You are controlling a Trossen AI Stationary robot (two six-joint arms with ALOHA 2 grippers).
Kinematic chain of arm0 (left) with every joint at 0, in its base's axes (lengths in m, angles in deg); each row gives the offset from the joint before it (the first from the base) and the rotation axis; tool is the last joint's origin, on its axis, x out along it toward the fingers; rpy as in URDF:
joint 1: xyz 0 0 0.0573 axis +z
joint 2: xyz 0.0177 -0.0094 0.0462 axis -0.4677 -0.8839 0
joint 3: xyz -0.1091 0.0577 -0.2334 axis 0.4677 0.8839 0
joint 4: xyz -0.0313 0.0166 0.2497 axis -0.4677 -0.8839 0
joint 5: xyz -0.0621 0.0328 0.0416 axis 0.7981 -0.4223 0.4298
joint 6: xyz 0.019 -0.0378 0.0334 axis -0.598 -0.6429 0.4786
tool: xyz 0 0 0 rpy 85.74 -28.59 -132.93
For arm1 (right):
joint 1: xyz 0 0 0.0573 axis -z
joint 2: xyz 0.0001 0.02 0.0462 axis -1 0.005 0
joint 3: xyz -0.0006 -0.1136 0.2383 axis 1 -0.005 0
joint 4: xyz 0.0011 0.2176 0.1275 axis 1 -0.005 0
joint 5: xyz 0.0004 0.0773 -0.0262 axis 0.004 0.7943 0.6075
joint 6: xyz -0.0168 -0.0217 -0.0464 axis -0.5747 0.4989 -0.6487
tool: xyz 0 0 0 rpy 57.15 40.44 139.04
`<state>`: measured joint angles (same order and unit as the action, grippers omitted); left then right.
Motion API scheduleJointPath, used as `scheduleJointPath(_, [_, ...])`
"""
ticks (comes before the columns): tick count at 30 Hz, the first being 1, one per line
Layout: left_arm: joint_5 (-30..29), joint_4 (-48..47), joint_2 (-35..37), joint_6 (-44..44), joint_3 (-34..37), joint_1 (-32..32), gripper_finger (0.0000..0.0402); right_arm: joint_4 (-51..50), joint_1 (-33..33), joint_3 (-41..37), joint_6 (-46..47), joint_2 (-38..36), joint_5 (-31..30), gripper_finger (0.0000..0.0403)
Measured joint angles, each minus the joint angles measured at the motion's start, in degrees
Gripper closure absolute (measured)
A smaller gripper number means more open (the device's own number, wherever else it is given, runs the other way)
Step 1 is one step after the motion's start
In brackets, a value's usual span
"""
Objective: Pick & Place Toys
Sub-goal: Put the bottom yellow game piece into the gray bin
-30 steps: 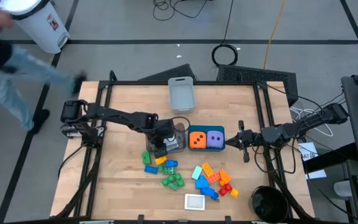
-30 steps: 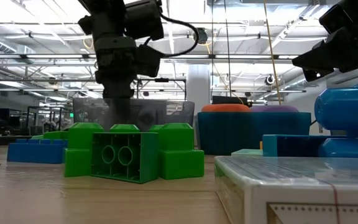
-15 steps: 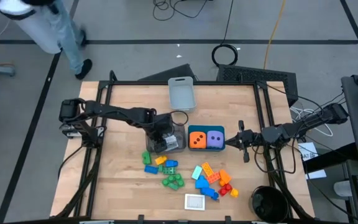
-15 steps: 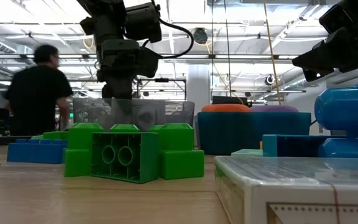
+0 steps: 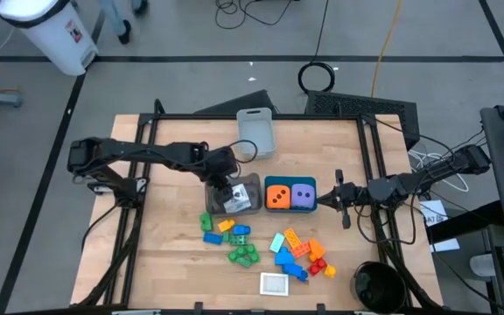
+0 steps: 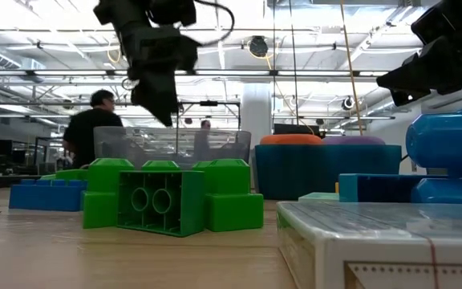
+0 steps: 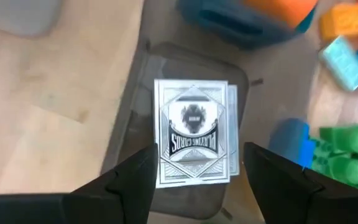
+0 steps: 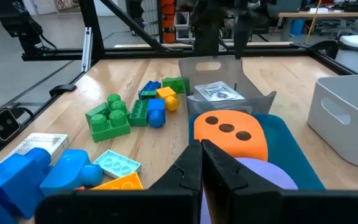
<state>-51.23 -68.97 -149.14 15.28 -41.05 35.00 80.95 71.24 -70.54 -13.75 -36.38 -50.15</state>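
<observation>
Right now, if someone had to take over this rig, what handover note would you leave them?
Left gripper: open, empty, hovering above the grey bin.
Right gripper: shut, empty, waiting beside the teal bin.
Done: a deck of playing cards lies in the grey bin; the orange die and purple die sit in the teal bin.
Left: the loose bricks on the table in front of the bins, plus one white-edged box at the front edge. The pale grey bin at the back looks empty.
</observation>
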Motion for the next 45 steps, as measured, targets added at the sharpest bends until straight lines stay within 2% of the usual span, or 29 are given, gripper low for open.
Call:
scheduleJointPath(6, [-2.9,1.1,5.8,-4.6,0.0,-0.4,0.0158,0.1,0.0,0.0,0.0,0.0,0.0,0.0403])
scheduleJointPath(9, [-6.6,2.6,7.7,-6.4,-0.1,-1.8,0.0158,0.5,0.0,0.0,0.0,0.0,0.0,0.0403])
scheduleJointPath(14, [-15.3,8.5,7.6,-4.9,0.1,-8.0,0.0158,1.0,0.0,0.0,1.4,0.2,0.1,0.0403])
scheduleJointPath(16, [-18.0,14.0,7.5,-3.9,0.9,-11.4,0.0158,0.9,0.0,0.0,1.9,0.2,0.1,0.0403])
scheduleJointPath(21, [-25.1,25.3,7.4,-1.8,5.5,-19.3,0.0158,1.1,0.0,0.0,2.0,0.2,0.1,0.0403])
scheduleJointPath(24, [-31.3,30.1,7.7,-2.2,9.5,-23.3,0.0158,1.8,0.0,0.0,1.9,0.4,0.1,0.0403])
scheduleJointPath(28, [-37.7,31.0,7.7,-5.8,14.2,-27.0,0.0158,4.3,0.0,0.0,2.0,1.2,0.2,0.0403])
scheduleJointPath(32, [-39.8,30.5,8.6,-7.6,18.1,-29.4,0.0158,7.8,0.0,0.0,2.0,3.0,0.4,0.0403])
scheduleJointPath(37, [-40.3,30.3,14.9,-7.9,21.5,-30.4,0.0158,17.9,0.0,0.0,2.0,8.7,6.2,0.0403])
scheduleJointPath(40, [-40.5,30.8,21.4,-6.0,24.1,-31.2,0.0158,24.5,0.0,0.0,1.9,13.1,9.2,0.0403])
scheduleJointPath(45, [-42.9,32.6,33.3,-2.8,30.8,-31.8,0.0158,35.0,0.0,0.0,1.8,21.6,10.6,0.0403])
